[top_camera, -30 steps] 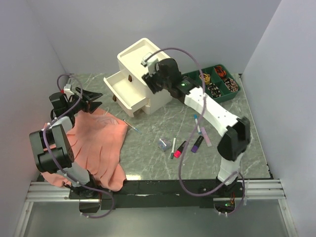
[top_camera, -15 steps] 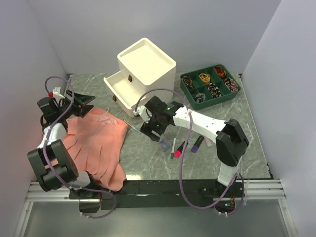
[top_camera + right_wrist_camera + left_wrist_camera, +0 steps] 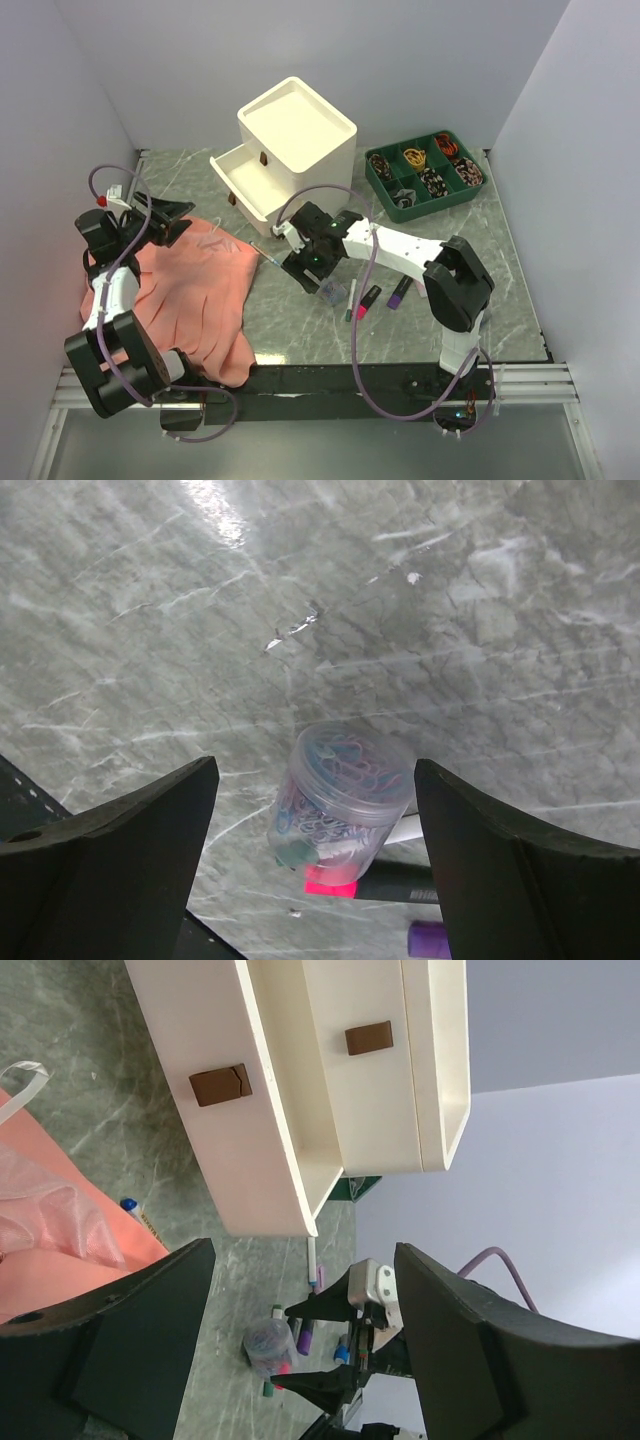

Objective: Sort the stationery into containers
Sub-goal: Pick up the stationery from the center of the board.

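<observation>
- Right wrist view: right gripper (image 3: 315, 763) has its jaws spread wide and grips nothing. It points down at the marble table (image 3: 150, 600).
- A clear jar of paper clips (image 3: 340, 790) stands upright below the gripper, between the fingers, with a gap on each side.
- The pink highlighter (image 3: 332, 887) and the tip of the purple highlighter (image 3: 430, 940) lie just beside the jar.
- Top view: the right arm is folded at its elbow at the near right. The forearm reaches left to the table centre, wrist pitched down.
- Left gripper (image 3: 172, 220) is wide open and empty over the far edge of the salmon cloth (image 3: 195, 290). It is aimed right at the cabinet (image 3: 325, 175).
- The left wrist view shows the lower drawer (image 3: 180, 1020) pulled out, and both dark handles face-on.
- Only the top view shows the whole green compartment tray (image 3: 437, 201) at the far right.
</observation>
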Available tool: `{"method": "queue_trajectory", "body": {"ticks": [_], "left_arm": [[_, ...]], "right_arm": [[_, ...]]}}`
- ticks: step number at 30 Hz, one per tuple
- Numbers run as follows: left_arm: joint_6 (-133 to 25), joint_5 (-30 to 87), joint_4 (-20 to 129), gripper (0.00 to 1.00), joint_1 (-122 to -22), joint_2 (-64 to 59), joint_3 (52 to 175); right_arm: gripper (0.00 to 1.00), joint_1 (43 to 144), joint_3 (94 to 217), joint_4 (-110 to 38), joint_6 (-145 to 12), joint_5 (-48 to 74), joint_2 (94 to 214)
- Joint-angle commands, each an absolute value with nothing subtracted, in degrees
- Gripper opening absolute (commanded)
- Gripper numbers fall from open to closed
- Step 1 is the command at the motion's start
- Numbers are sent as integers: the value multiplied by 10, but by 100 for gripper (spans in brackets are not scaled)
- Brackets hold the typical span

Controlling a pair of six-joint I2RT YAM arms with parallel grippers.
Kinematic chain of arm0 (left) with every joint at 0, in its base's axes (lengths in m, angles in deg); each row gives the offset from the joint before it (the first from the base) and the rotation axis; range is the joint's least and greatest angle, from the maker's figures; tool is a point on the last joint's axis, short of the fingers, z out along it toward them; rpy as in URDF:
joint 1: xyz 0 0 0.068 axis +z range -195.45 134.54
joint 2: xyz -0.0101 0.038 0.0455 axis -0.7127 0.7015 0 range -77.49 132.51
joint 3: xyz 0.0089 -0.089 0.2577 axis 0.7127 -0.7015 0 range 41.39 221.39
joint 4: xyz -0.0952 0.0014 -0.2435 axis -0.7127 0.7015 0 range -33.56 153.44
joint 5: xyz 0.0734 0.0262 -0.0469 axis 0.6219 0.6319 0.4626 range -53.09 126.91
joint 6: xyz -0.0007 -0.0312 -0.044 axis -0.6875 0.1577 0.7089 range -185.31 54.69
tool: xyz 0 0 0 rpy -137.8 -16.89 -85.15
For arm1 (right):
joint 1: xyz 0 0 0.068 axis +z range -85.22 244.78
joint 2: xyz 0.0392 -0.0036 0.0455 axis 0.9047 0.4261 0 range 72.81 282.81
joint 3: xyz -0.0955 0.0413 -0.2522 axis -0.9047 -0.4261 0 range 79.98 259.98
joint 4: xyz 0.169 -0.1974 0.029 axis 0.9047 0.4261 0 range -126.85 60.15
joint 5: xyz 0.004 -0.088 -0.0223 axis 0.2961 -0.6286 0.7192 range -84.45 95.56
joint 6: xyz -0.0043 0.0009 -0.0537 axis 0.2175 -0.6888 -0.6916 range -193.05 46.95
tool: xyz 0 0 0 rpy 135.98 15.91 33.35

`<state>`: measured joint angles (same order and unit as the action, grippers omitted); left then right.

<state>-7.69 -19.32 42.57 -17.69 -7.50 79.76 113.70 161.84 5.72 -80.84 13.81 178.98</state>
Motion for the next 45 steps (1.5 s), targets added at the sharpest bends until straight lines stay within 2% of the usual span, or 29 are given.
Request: {"method": "queue_trajectory", "body": {"ticks": [1, 10, 17, 20, 21, 23, 24, 30, 39, 45], "left_arm": [[-67, -205, 395, 79, -171, -98, 781], [-54, -204, 384, 80, -165, -103, 773], [-49, -200, 380, 80, -157, -103, 772], [-44, -199, 374, 80, -156, -101, 768], [-44, -200, 374, 80, -155, -100, 768], [-44, -200, 374, 81, -155, -97, 769], [-45, -200, 375, 81, -155, -95, 771], [-40, -203, 368, 81, -155, -77, 785], [-44, -207, 374, 81, -155, -37, 821], [-46, -219, 354, 80, -157, -22, 829]], "right_arm": [[88, 1135, 1608, 40, -775, 112, 1799], [88, 1120, 1595, 39, -739, 100, 1816], [84, 1116, 1584, 34, -731, 86, 1831], [76, 1116, 1590, 27, -733, 73, 1841], [68, 1116, 1596, 28, -735, 72, 1845], [60, 1115, 1604, 31, -735, 71, 1848], [52, 1116, 1607, 34, -736, 71, 1843], [28, 1122, 1618, 42, -749, 63, 1791], [18, 1141, 1647, 19, -799, 97, 1662], [18, 1142, 1707, -67, -847, 126, 1648]]}}
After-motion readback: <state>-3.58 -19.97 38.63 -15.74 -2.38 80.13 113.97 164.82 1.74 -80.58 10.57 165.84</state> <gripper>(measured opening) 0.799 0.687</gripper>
